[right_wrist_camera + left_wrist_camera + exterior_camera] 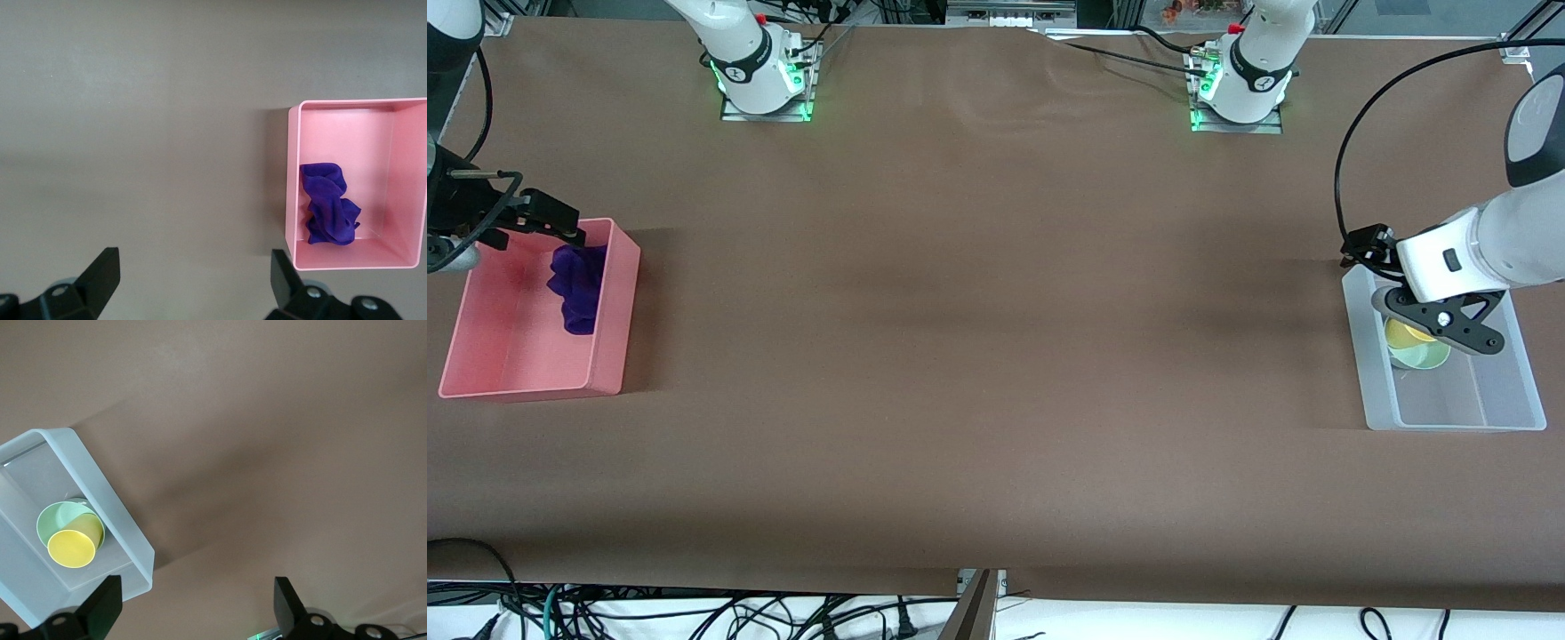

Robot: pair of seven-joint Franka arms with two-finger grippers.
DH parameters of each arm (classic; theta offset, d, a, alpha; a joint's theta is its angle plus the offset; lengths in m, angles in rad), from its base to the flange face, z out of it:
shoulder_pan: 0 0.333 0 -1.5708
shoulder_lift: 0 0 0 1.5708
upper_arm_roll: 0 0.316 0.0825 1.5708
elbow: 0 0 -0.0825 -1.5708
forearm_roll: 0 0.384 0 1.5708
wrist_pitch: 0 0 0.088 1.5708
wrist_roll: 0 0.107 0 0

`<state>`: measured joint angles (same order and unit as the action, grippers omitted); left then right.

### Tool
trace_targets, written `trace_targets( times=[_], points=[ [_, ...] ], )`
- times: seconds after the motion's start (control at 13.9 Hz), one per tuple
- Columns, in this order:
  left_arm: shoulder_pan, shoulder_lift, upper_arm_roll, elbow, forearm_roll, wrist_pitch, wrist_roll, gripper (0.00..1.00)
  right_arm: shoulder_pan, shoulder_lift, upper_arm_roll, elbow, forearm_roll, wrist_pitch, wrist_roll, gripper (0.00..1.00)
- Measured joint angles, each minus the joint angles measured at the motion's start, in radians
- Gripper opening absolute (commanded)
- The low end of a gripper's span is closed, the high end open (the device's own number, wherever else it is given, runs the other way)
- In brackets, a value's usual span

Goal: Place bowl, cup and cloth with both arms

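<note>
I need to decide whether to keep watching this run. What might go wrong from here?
The yellow cup sits in the green bowl inside the clear bin; grabbing one may drag or tip the other. The open left gripper hangs high over the bin and could clip its wall on the way down. The open right gripper, over the pink bin, may snag the purple cloth.

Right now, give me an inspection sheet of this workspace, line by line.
Surface: brown table cover, lightly rippled between the arm bases.
Job's things: purple cloth bunched in the pink bin at the right arm's end; yellow cup sits inside the green bowl, both in the clear bin at the left arm's end.
Clutter: nothing seen on the table apart from the bins.
Grippers: left gripper over the clear bin, fingers open, empty; right gripper over the pink bin, fingers open, empty.
Cables: black cable loops off the left arm; more cables lie off the table's near edge.
Surroundings: metal framing along the top edge.
</note>
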<state>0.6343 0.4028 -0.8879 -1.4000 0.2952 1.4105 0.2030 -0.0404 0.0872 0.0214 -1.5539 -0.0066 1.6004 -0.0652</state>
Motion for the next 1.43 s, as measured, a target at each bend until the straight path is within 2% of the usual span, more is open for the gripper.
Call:
trace_targets(
  times=[0.29,0.36,0.43,0.65,0.79,0.86,0.93,1.15,1.43],
  points=[
    [-0.001,-0.003,-0.009,0.003,-0.009,0.001,-0.023,1.0,0.002,0.0,0.002,0.0,0.0,0.0,0.0,1.0],
    [-0.016,-0.012,0.002,0.006,-0.028,0.001,-0.036,1.0,0.003,0.0,0.002,0.0,0.0,0.0,0.0,1.0],
    [-0.062,-0.031,0.053,0.009,-0.048,0.001,-0.055,1.0,0.003,0.0,0.002,0.0,0.0,0.0,0.0,1.0],
    [-0.343,-0.122,0.408,0.007,-0.21,0.037,-0.121,1.0,0.003,0.0,0.001,0.0,0.0,0.0,0.0,1.0],
    [-0.489,-0.174,0.623,-0.03,-0.283,0.097,-0.124,1.0,0.003,0.0,0.001,0.0,0.0,0.0,0.0,1.0],
    [-0.549,-0.204,0.71,-0.072,-0.297,0.154,-0.123,1.0,0.003,0.0,0.001,0.0,0.0,0.0,0.0,1.0],
    [-0.591,-0.241,0.767,-0.131,-0.303,0.216,-0.128,1.0,0.002,0.0,0.001,0.0,0.0,0.0,0.0,1.0],
    [-0.63,-0.346,0.8,-0.296,-0.304,0.314,-0.167,1.0,0.002,0.0,0.001,0.0,0.0,0.0,0.0,1.0],
    [-0.657,-0.394,0.801,-0.352,-0.304,0.329,-0.182,1.0,0.002,0.0,0.001,0.0,0.0,0.0,0.0,1.0]
  ],
)
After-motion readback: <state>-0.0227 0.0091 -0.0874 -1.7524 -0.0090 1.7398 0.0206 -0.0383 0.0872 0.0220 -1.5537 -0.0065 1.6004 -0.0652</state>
